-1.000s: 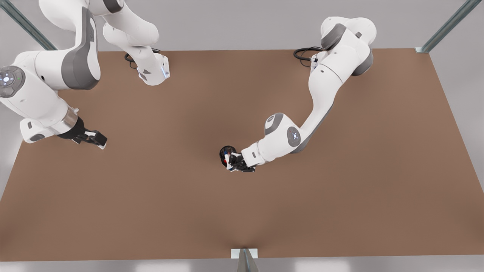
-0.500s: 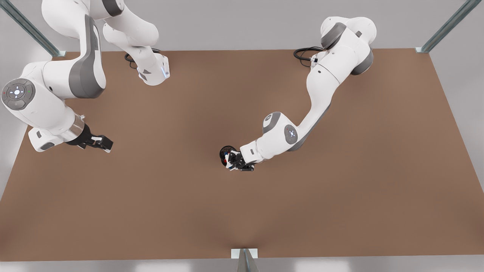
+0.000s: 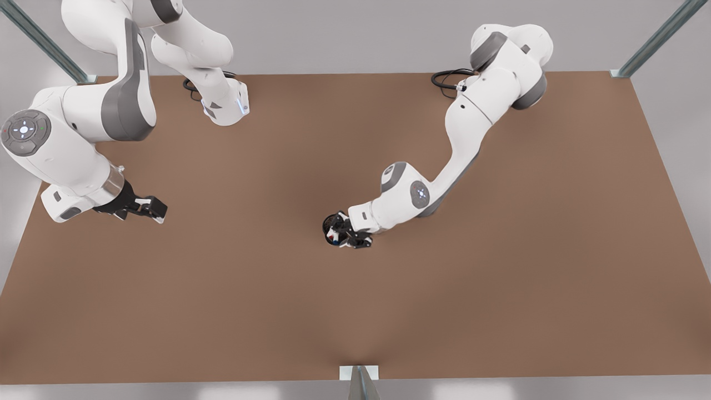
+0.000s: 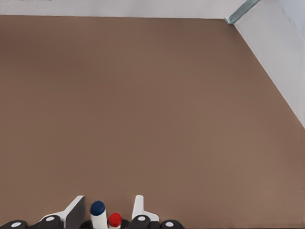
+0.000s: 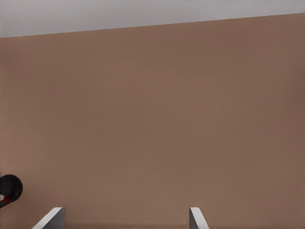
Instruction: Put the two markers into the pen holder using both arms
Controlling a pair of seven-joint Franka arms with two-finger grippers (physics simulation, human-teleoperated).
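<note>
Your left hand (image 3: 345,238) sits right over the pen holder (image 3: 333,228) near the tabletop (image 3: 500,289) centre. In the left wrist view its fingers (image 4: 138,209) stand apart w/ the blue-capped marker (image 4: 97,212) and red-capped marker (image 4: 115,220) upright between them; it seems clear of both, though that's hard to confirm. Both markers are in the holder. Your right hand (image 3: 149,209) waits well apart, at the front view's left, spread wide and holding nothing, fingertips (image 5: 193,217) far apart.

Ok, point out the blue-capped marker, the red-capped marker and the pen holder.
blue-capped marker (image 4: 97,208): left wrist view, on its cap.
red-capped marker (image 4: 115,219): left wrist view, on its cap.
pen holder (image 3: 329,222): front view, on its rim.
</note>
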